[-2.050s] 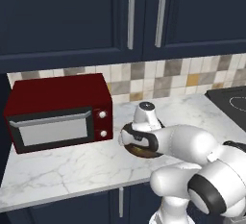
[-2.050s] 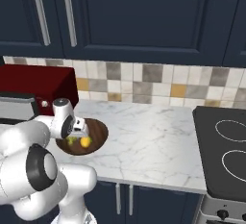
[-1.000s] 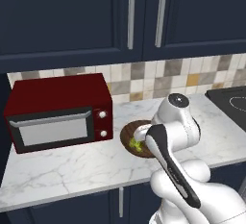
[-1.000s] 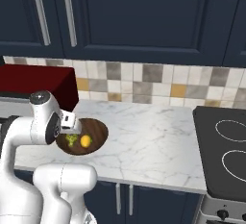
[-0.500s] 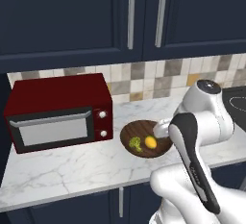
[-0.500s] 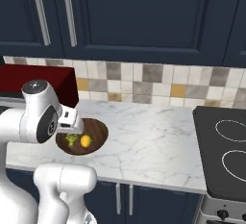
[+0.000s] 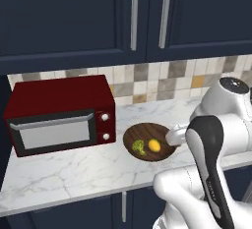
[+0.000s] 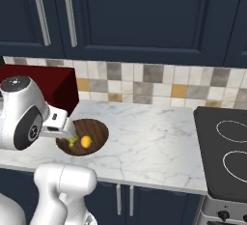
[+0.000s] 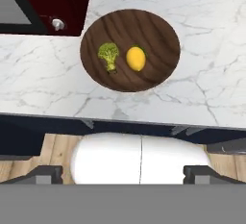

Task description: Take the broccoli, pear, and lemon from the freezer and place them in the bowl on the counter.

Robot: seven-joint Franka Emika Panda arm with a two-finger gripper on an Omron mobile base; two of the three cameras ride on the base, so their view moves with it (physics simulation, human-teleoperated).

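Now the bumpy green broccoli (image 9: 108, 55) and bright yellow lemon (image 9: 136, 58) sit in the round brown wooden bowl (image 9: 158, 27) on the white marble worktop (image 9: 211, 50) — jaws wide, empty. Next job — fetch the pear.

My arm (image 7: 216, 139) is showing glossy white rounded shells with a dark grey band running down one link. A round grey cap with a dark ring is topping my wrist joint (image 8: 17, 81). My finger tips (image 9: 45, 174) are looking dark grey and blocky.
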